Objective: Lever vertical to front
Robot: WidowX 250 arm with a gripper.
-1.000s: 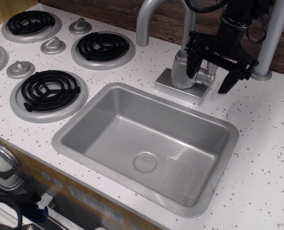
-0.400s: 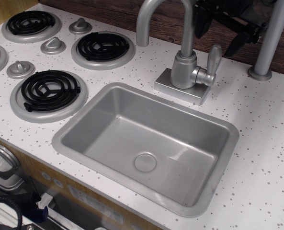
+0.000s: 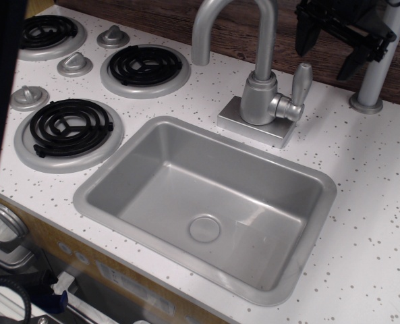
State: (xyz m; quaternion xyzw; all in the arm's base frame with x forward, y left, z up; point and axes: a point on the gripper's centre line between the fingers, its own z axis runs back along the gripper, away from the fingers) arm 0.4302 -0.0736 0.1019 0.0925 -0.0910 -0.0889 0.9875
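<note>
The lever (image 3: 301,81) stands upright on the short side stub of the tap body (image 3: 259,100), its rounded paddle pointing up and leaning only slightly off vertical — the position from which the task's motion begins, so the swing to the front is judged not yet made. The tap body sits on a flat base plate (image 3: 257,123) just behind the rear rim of the sink (image 3: 206,202), which places the curved spout (image 3: 230,27) over the basin and leaves the stub facing the open right side, where an approach from above or from the right meets no obstruction. The pincer (image 3: 334,44) hangs in the upper right corner, above and to the right of the lever and clear of it; its two dark fingers (image 3: 306,37) are spread wide with nothing between them, a posture consistent with a gap ready to straddle the paddle. A grey post (image 3: 378,61) stands on the table (image 3: 361,175) immediately behind the pincer, so any descent should be kept toward the lever side. To tip the lever forward, contact is best made high on the paddle — the farthest point from the stub pivot — with the push directed toward the sink. The burners (image 3: 68,126) and stove knobs (image 3: 75,64) lie well apart at the left and play no part.
</note>
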